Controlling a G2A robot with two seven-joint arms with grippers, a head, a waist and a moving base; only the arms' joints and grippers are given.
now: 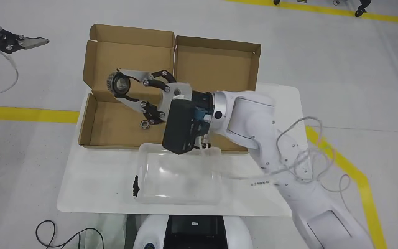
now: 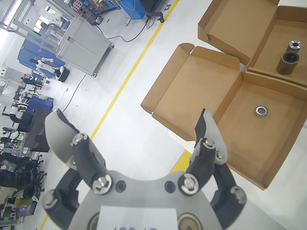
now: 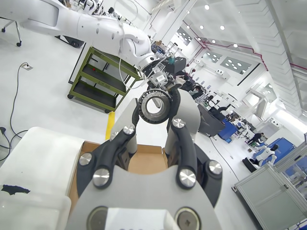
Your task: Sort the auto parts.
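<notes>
Nearest us, the clear tray (image 1: 180, 182) on the white surface (image 1: 93, 187) carries a black scrap (image 1: 134, 185) at its edge, and we make out no metal parts waiting in it. Just beyond, the right tool (image 1: 123, 84) is clenched on a tapered roller bearing (image 3: 155, 110), held above the left cardboard box (image 1: 106, 132) near its lid hinge, not yet let go. On that box's floor lies a smaller bearing (image 2: 261, 111), already sorted, we'd say. The neighbouring box (image 2: 266, 48) holds a dark metal sleeve (image 2: 287, 62) and a lighter sleeve (image 2: 294, 46), upright and close together. Farthest out, the left tool (image 2: 131, 116) hangs spread wide with nothing in it, off the surface over the floor. Our read: nearly done, with bearings in one box, sleeves in the other, and this bearing's drop remaining.
</notes>
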